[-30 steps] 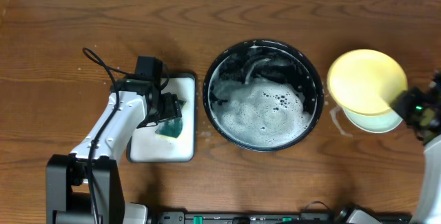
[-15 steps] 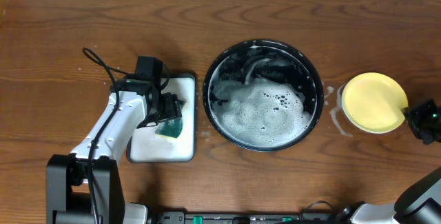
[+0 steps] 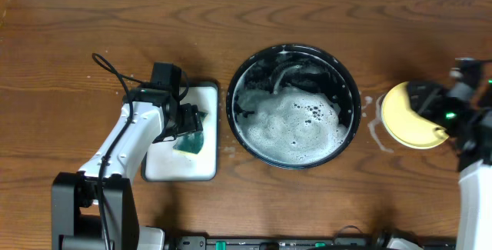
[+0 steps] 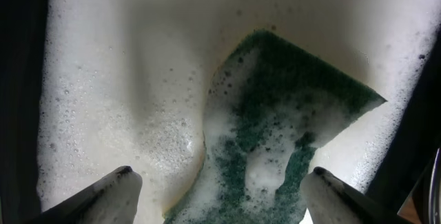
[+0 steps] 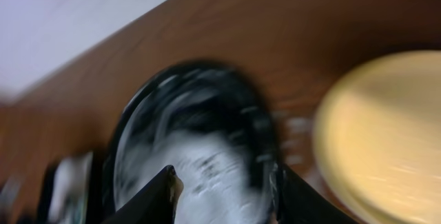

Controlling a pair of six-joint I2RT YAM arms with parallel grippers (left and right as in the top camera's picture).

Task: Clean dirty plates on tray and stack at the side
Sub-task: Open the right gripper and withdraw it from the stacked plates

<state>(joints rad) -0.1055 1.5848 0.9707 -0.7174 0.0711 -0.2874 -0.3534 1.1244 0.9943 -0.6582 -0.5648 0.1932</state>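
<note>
**A:** How wide is the left tool [image 4: 220, 176]?

**B:** Spread wide. Its fingertips [image 4: 122, 179] stand far apart, one at each lower corner of the wrist view, with nothing clamped between them. They hang over the green sponge [image 4: 289, 114], which lies in suds on the white tray [image 3: 165, 169]. I cannot tell whether either tip touches it.

**A:** Which way does the sponge run?

**B:** In that view its long axis is on a slant, from lower left up to a corner at the right.

**A:** And the right tool [image 5: 226, 176]?

**B:** The wrist picture is blurred, but the two fingers are parted and the gap holds nothing. From overhead it sits above the right edge of the yellow plate [image 3: 401, 115]. It does not touch the plate.

**A:** Where is that plate, and how does it lie?

**B:** On top of another, pale plate, just right of the black tray [image 3: 231, 108] and outside its rim. It lies flat, face up, and being round it points no particular way.

**A:** The black tray itself?

**B:** It sits mid-surface with white foam [image 3: 296, 127] covering most of its inside.
</note>
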